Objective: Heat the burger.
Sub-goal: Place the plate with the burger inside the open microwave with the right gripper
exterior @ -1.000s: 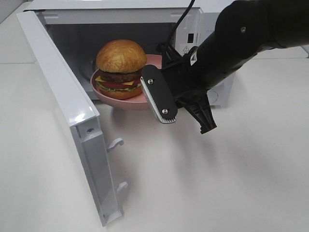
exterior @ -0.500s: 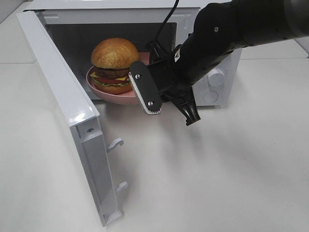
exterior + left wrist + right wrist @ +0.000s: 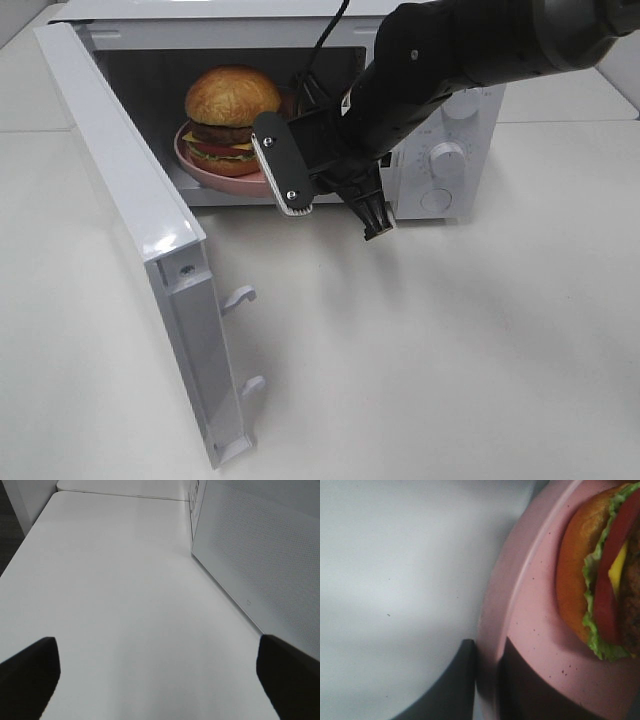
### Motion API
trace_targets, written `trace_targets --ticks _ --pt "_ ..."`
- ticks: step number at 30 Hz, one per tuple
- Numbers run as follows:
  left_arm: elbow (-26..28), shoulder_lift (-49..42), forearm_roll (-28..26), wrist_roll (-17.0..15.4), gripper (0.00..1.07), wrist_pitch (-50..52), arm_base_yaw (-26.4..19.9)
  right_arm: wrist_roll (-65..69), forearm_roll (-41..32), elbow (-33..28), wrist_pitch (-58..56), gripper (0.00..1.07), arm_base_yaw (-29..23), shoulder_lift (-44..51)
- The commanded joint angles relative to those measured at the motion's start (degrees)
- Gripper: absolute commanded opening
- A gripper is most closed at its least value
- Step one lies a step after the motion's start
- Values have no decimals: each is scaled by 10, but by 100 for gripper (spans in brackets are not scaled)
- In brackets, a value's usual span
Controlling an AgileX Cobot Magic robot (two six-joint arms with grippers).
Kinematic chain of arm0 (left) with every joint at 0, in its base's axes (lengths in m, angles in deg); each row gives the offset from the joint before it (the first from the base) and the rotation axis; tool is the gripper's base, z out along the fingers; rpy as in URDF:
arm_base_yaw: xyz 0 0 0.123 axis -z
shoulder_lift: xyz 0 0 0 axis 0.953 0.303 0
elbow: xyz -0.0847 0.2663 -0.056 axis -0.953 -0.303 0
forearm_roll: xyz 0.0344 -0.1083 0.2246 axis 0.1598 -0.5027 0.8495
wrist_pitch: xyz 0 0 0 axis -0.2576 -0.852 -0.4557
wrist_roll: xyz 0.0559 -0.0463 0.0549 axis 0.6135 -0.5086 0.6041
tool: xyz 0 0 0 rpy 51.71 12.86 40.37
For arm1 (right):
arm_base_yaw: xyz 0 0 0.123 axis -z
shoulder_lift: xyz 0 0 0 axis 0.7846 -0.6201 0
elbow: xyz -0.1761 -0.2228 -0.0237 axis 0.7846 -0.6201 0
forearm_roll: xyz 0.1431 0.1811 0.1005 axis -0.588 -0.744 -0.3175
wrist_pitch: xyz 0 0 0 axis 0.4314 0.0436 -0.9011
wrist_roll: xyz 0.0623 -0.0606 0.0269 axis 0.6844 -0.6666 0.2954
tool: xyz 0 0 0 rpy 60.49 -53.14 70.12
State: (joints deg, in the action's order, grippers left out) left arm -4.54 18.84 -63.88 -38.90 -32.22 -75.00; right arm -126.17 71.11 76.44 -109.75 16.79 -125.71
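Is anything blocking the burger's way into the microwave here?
Nothing visible does. The white microwave's door is swung wide open, and the tall golden-bun burger on its shallow pink plate, held at the rim by the right pincer, sits at the mouth of the cavity, whose visible part holds nothing else.

1. The plate (image 3: 232, 181) has its right side hidden behind the right arm (image 3: 440, 60).
2. The burger (image 3: 600, 580) is cut off by the right wrist view's edge.
3. The left gripper (image 3: 160, 680) shows only two dark fingertips — the rest is cut off.
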Motion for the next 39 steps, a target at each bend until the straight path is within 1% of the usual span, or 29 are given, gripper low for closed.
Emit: trace_targets --ticks 1,7,8,10,11,15,16,17,18,21,33,39 --pt "-1 -7 -1 -7 100 10 1 7 7 29 37 3 5 -6" --pt "-1 -7 -1 -7 100 10 1 21 36 61 37 3 5 -25" --pt "-1 -7 -1 -8 100 10 1 26 41 77 35 3 5 -35" --pt "-1 -7 -1 -9 100 10 1 26 41 84 35 3 5 -40" --pt "-1 -7 -1 -9 100 10 1 26 41 99 33 3 5 -50" --pt "-1 -7 -1 -9 100 10 1 26 42 121 33 4 5 -67" --pt "-1 -7 -1 -9 100 10 1 28 42 136 28 4 5 -78" --pt "-1 -7 -1 -9 100 10 1 28 42 136 28 4 5 -78" --pt "-1 -7 -1 -9 100 10 1 33 42 152 22 4 5 -88" --pt "-1 -7 -1 -9 100 10 1 34 44 164 22 4 5 -101" --pt "-1 -7 6 -11 100 10 1 53 45 171 24 6 16 -117" --pt "-1 -7 6 -11 100 10 1 72 58 171 24 9 22 -117"
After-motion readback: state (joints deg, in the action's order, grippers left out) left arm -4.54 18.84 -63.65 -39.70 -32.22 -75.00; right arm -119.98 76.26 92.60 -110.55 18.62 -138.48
